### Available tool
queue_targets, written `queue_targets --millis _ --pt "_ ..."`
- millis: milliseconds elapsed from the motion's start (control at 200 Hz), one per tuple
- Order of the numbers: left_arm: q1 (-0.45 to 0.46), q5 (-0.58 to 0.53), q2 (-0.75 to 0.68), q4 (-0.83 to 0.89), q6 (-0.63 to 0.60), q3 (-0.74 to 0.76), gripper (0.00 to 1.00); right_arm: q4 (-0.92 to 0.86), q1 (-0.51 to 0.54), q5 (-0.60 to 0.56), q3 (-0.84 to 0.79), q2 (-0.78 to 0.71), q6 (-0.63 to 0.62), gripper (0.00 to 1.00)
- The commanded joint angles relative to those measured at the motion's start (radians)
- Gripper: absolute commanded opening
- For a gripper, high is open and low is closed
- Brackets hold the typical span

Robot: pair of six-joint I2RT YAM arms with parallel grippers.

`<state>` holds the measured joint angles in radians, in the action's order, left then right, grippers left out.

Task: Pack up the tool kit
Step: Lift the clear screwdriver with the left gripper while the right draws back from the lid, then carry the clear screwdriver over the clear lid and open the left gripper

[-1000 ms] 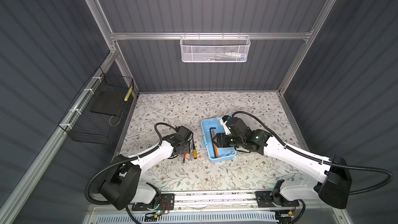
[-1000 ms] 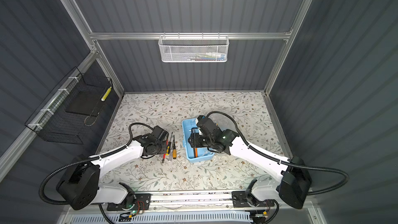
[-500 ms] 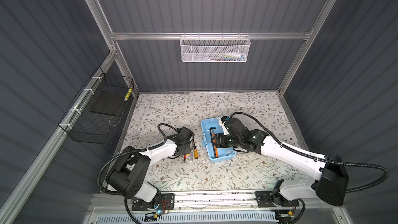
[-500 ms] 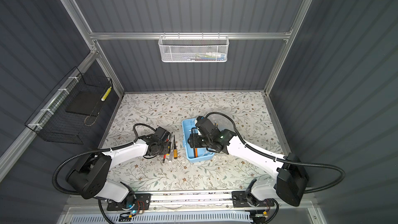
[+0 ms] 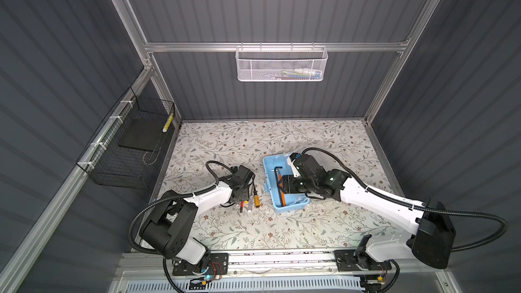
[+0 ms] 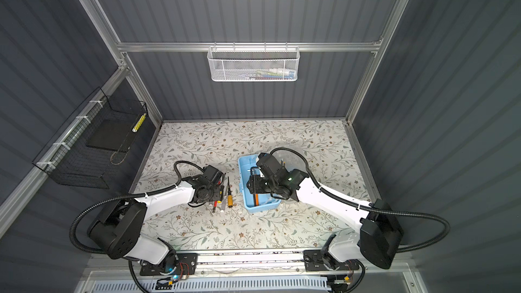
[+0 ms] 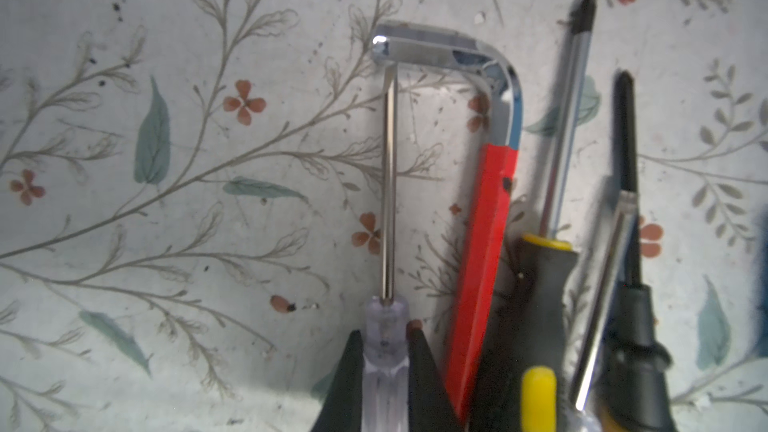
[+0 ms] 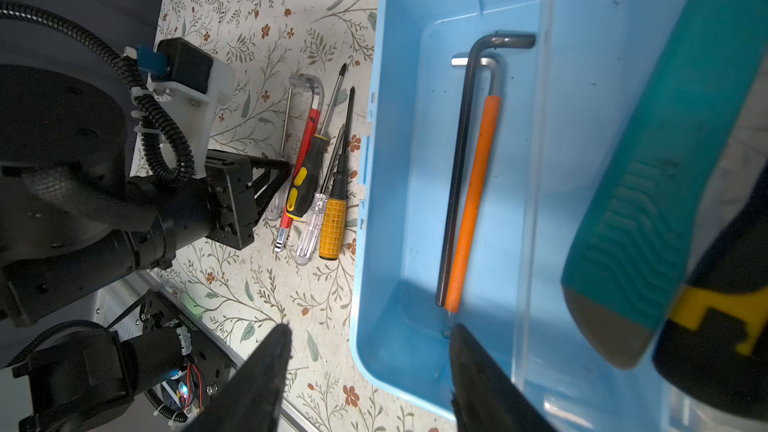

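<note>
Pinching clear-handled screwdriver (image 7: 388,184) by handle, left gripper (image 7: 385,332) narrow, jaws against both sides; tool lies flat on floral mat (image 5: 253,235), lower centre-left in both top views; long axis roughly parallel with light-blue box (image 5: 270,184) just right; right gripper (image 8: 370,328) half-wide, empty, hovering over box interior; left gripper nearer.

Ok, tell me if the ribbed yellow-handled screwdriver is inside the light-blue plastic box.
No, the yellow-handled screwdriver lies on the floral tabletop, just outside the wall of the light-blue plastic box.

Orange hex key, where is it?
The orange hex key lies inside the blue box, alongside the black hex key, right of the screwdrivers in both top views.
</note>
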<state>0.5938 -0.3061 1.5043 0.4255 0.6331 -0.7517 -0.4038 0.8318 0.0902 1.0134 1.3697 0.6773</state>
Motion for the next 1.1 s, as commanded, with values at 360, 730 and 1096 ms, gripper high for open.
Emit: queue_targets --millis 360,730,1096 --pt "0.008 0.055 -0.271 0.09 0.054 -0.262 0.0 0.036 -0.138 -0.023 -0.031 -0.194 -0.011 0.61" --pt "0.212 0.214 -0.098 -0.228 0.18 -0.442 0.0 -0.165 -0.358 -0.149 -0.091 -0.514 -0.063 0.62" --pt "0.35 0.334 0.2 -0.482 0.36 -0.558 0.0 -0.208 -0.459 -0.105 -0.156 -0.606 -0.064 0.62"
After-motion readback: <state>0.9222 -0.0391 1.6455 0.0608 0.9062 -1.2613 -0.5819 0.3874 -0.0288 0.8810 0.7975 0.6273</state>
